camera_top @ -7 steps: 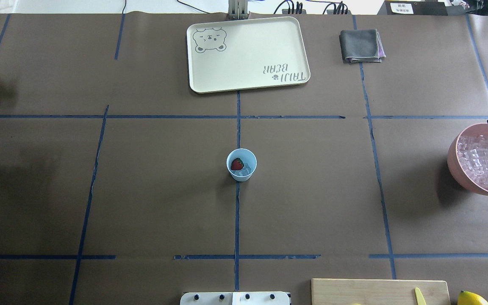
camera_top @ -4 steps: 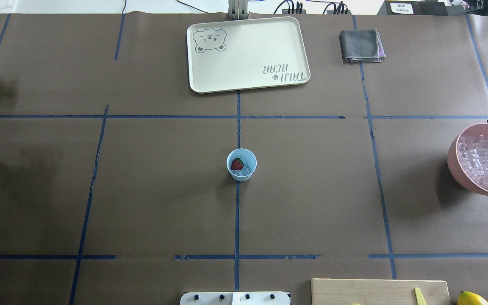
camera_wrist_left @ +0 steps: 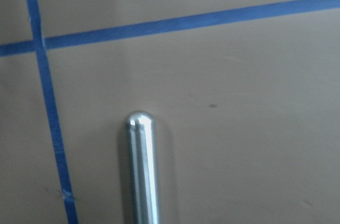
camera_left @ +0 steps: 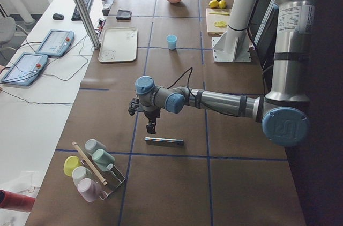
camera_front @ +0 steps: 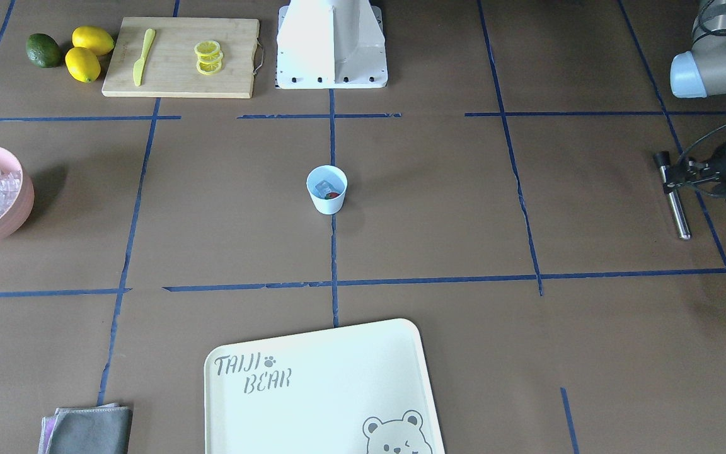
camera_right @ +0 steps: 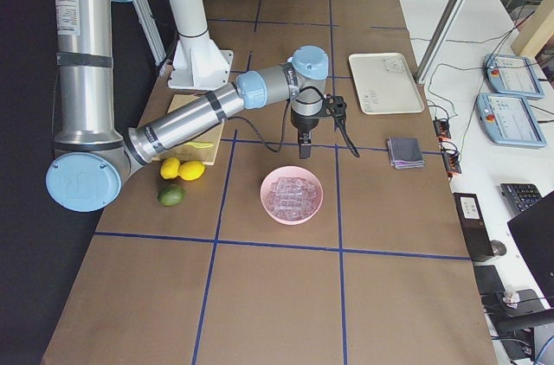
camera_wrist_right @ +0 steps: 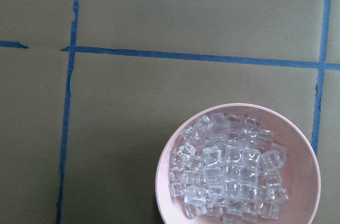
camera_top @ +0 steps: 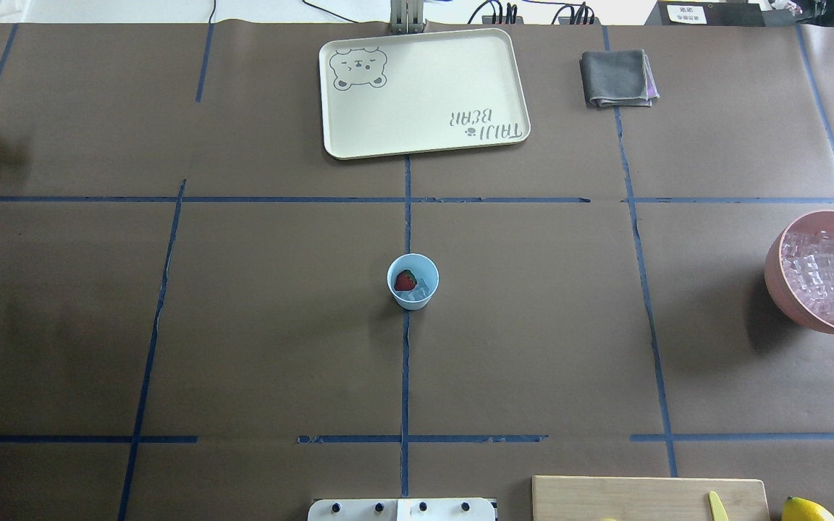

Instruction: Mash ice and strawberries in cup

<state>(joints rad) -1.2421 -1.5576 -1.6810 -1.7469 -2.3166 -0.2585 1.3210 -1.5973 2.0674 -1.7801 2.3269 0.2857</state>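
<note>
1. Cup (camera_top: 413,281) is standing upright at the middle of the table (camera_top: 533,325), on the central blue tape line (camera_top: 405,376), with its long axis running vertically, mouth facing up and narrower base down.
2. Inside it, 1 red strawberry (camera_top: 405,281) is sitting beside clear ice cubes (camera_top: 423,287).
3. Out at the table's left end, the left arm (camera_left: 214,99) is reaching low, with the left gripper (camera_left: 151,126) pointing down just above a metal rod (camera_left: 164,141). I cannot tell whether its fingers are apart or together.
4. That rod is lying flat, its long axis running from the robot's side toward the operators' side. The left wrist view is showing only its rounded end.
5. At the other end, the right arm (camera_right: 208,110) is holding the right gripper (camera_right: 303,152) pointing down near a pink bowl (camera_right: 267,201) heaped with ice. Its finger spacing is also impossible to tell.
6. Only the front-facing view is fully showing the cutting board (camera_front: 174,79), which is carrying lemon slices (camera_front: 208,57) and a yellow knife (camera_front: 143,53).
</note>
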